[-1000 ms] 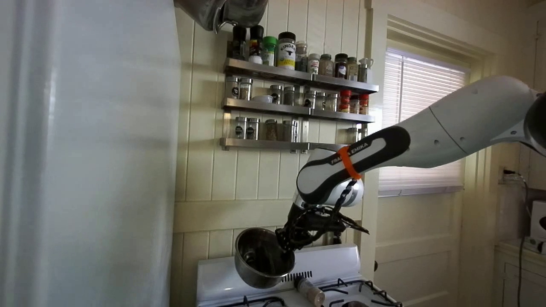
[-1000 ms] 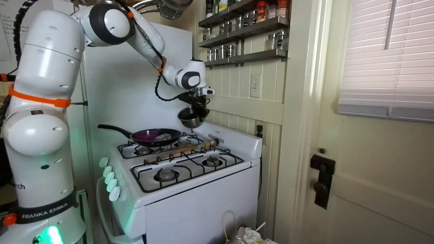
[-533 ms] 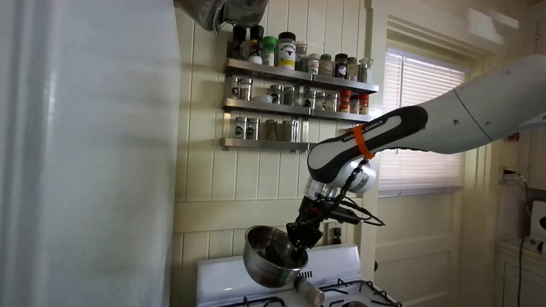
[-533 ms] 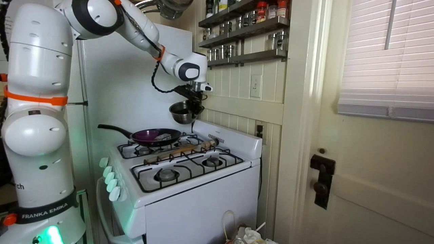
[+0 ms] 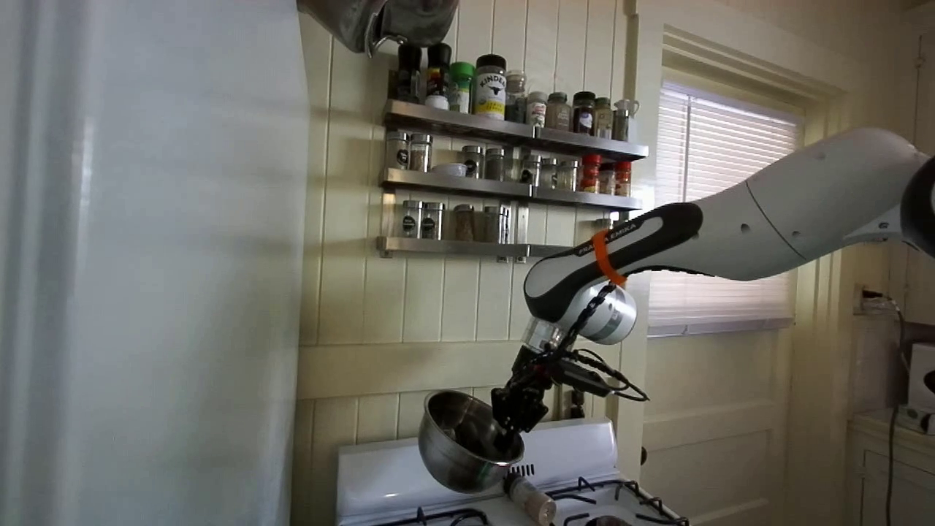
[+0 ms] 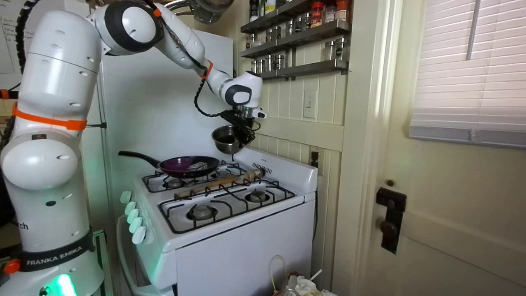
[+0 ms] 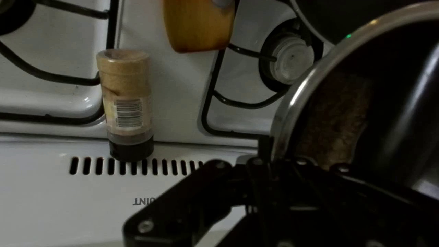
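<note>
A robot hand [image 7: 272,156] clenches the rim of a metal bowl [image 5: 449,462], holding it tilted in midair over the far end of a white stove [image 6: 246,238], near the back panel [image 5: 570,446]. A brownish patch in the bowl's dark interior, seen in the wrist view, is too dim to identify. To the bowl's right and lower in an exterior view, a spice bottle [image 7: 127,103] lies between the grates [image 7: 48,119], black cap toward the back panel. A wooden tool [image 7: 199,29] lies nearer. In an exterior view, a black pan [image 6: 193,174] with a purple dish [image 6: 177,164] inside sits on the left grate. Jars [image 5: 490,95] line metal shelves [image 5: 456,183] above.
</note>
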Controlling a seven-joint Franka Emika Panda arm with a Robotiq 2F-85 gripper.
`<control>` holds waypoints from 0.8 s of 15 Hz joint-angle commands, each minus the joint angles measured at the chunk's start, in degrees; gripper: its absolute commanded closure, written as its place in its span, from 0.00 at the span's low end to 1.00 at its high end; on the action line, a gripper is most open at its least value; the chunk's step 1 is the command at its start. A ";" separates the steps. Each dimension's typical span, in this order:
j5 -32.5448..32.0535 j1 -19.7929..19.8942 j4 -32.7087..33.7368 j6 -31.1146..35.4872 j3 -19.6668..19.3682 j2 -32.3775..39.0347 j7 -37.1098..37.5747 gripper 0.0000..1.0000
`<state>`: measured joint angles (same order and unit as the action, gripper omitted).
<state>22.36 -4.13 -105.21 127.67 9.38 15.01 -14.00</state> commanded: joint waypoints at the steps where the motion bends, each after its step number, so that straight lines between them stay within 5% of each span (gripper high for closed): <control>1: 3.38 1.73 4.74 -6.61 0.80 2.70 -2.49 0.98; 5: 1.30 1.33 6.08 -13.66 -0.16 3.31 2.17 0.98; 12: -1.76 -0.42 9.45 -13.92 -1.57 6.88 12.76 0.98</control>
<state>22.32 -3.29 -99.43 116.36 8.62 19.88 -7.22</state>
